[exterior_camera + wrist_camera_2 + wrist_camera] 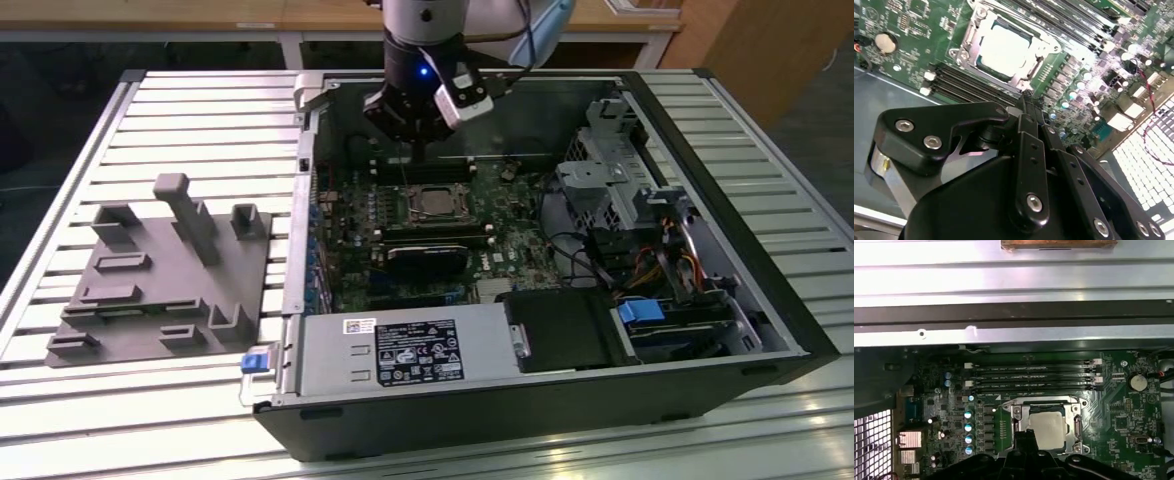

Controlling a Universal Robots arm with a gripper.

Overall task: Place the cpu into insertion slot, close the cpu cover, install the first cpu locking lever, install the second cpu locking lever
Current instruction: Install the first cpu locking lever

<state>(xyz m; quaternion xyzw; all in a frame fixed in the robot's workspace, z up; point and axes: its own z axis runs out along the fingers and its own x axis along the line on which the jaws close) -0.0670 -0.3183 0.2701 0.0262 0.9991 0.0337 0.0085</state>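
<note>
My tool is clenched shut and holds nothing. The cpu lies in the insertion slot, in the middle of the exterior view, with the cpu cover down over it. I can make out the levers. I think I should push slowly and never touch the cpu.

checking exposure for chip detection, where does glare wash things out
Second wrist view: the cpu top is blown out white, the vent grille too. First wrist view: cpu pale, edges clear. Exterior view: the slatted table glares along its near edge.
</note>
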